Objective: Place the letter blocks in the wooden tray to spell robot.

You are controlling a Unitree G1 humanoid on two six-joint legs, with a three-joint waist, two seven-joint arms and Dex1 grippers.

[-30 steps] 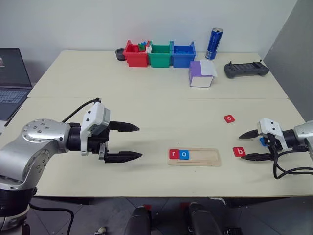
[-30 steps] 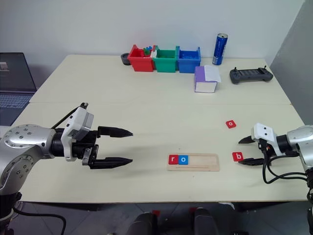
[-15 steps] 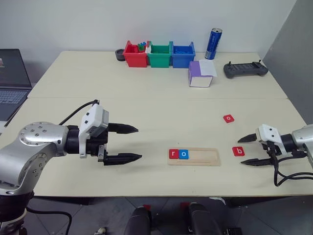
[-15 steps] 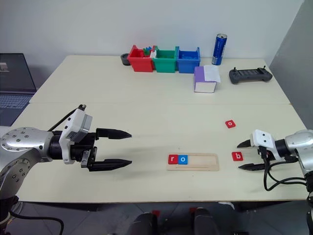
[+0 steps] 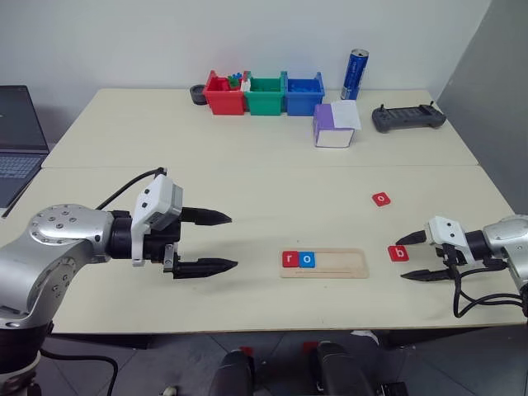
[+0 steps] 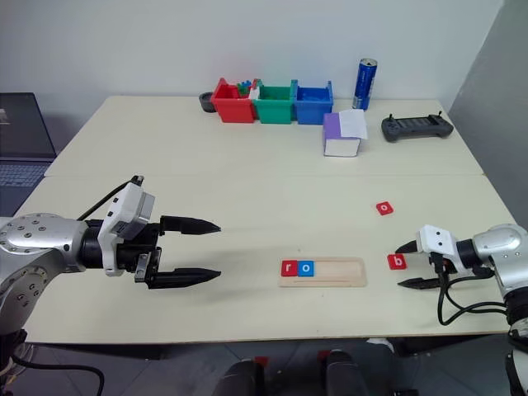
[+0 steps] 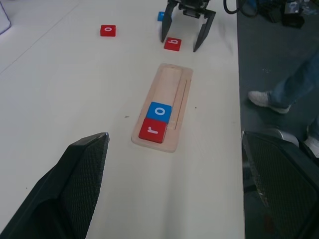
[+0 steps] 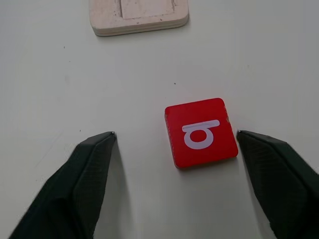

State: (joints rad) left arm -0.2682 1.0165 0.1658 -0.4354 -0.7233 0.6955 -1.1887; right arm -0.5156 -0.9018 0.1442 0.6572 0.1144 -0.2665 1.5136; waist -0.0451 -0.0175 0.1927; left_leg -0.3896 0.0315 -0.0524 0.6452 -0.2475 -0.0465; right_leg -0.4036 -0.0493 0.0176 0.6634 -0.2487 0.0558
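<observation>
Tiles r [image 5: 289,258] and o [image 5: 307,259] sit in the tray [image 5: 342,264]; b [image 8: 201,132], another o [image 5: 380,199] and t remain. Right gripper [image 8: 174,164] straddles b, fingers apart, nothing held; left gripper [image 5: 214,242] gapes empty.

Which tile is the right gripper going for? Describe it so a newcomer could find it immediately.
Start at the wooden tray near the table's front edge and look just past its empty right end. The red b tile lies flat there, between the open jaws of the right gripper. The other loose red tile lies farther back.
</observation>
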